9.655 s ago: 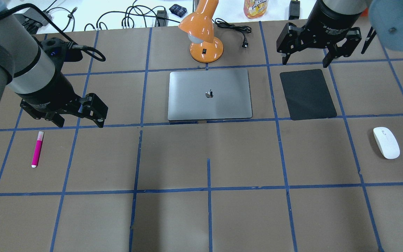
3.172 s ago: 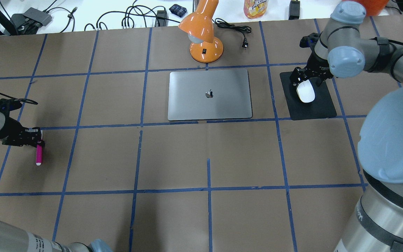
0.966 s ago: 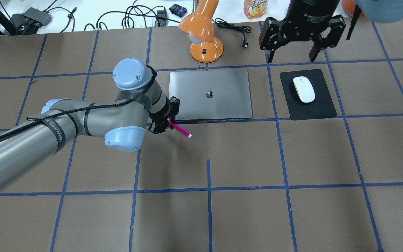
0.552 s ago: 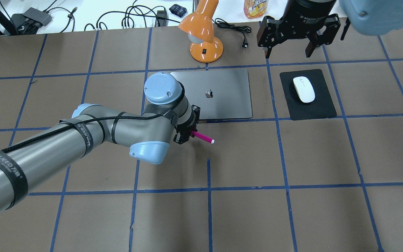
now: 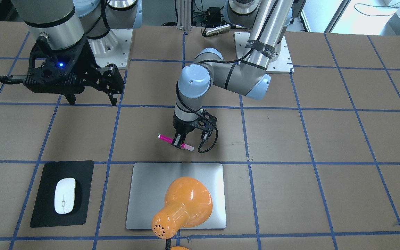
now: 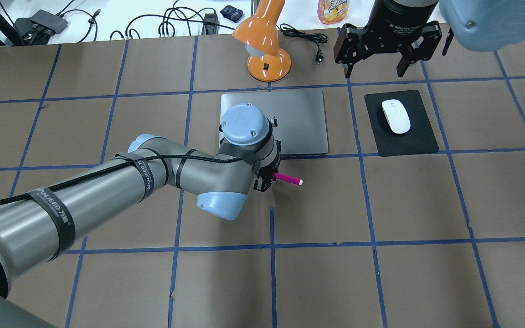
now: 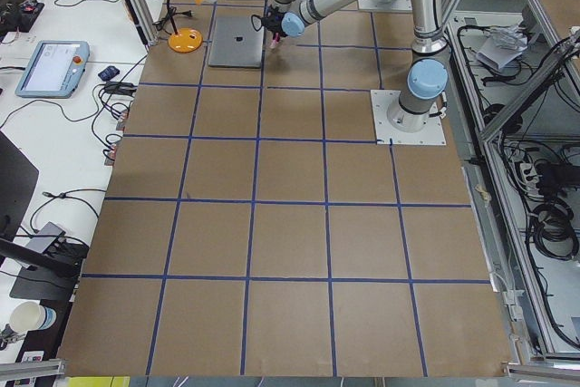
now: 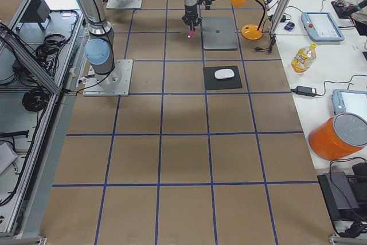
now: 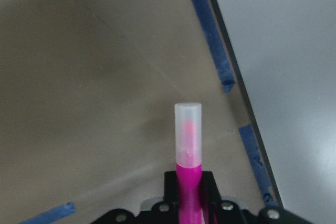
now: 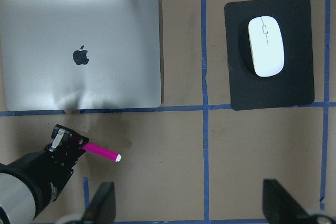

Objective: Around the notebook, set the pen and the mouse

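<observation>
My left gripper [image 6: 268, 177] is shut on the magenta pen [image 6: 288, 179], which it holds low over the brown table, just in front of the silver notebook's [image 6: 299, 118] near edge. The pen's pale end [image 9: 188, 129] sticks out past the fingers [image 9: 170, 182]. From across the table the same gripper [image 5: 179, 143] grips the pen [image 5: 167, 139] near its middle. The white mouse [image 6: 395, 116] lies on a black mat [image 6: 419, 136] to the right of the notebook. My right gripper [image 6: 375, 68] hangs open and empty high over the table, in front of the mat and to its left.
An orange desk lamp [image 6: 265, 45] stands just behind the notebook, its shade leaning over it [image 5: 182, 205]. Cables, a plug and a yellow bottle lie along the far edge. Blue tape lines grid the brown table [image 6: 381, 273].
My left arm has carried the pen from the far left to the right along the notebook's front edge. The mouse went from the table onto the black mat; the right gripper let go and rose.
</observation>
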